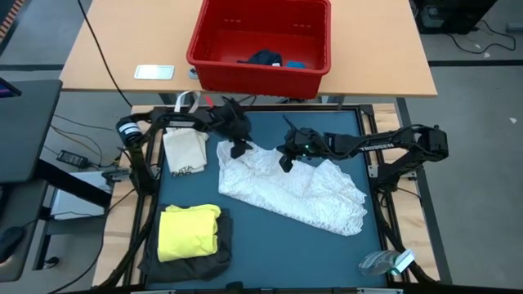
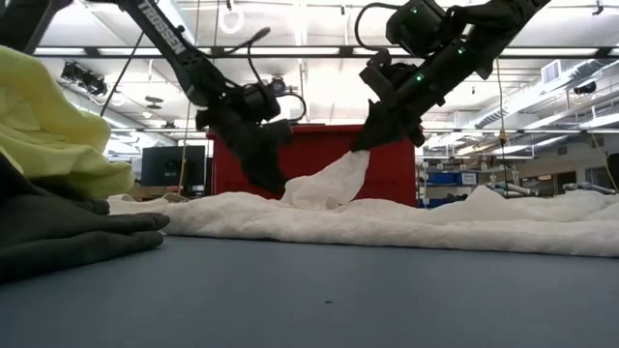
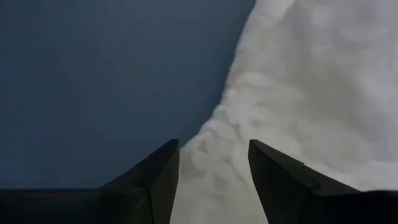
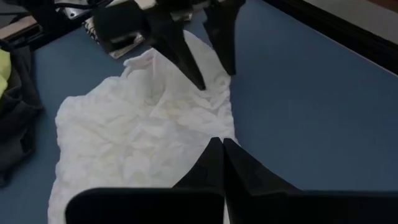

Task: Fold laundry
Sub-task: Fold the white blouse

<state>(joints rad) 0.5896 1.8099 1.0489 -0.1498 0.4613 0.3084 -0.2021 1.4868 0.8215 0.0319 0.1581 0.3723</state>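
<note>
- high: white cloth spread mid counter, left end effector and right end effector at its far edge.
- low: right end effector pinches cloth up.
- left wrist: fingers wide over cloth.
- right wrist: fingers clamped on cloth.

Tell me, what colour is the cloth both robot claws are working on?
White cloth, plain with a crinkled surface; the high view shows it best.

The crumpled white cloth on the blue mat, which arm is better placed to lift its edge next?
Probably the right: its claw is shut on the crumpled white cloth, already raising an edge. The left claw is open, poised over the cloth's rim.
</note>
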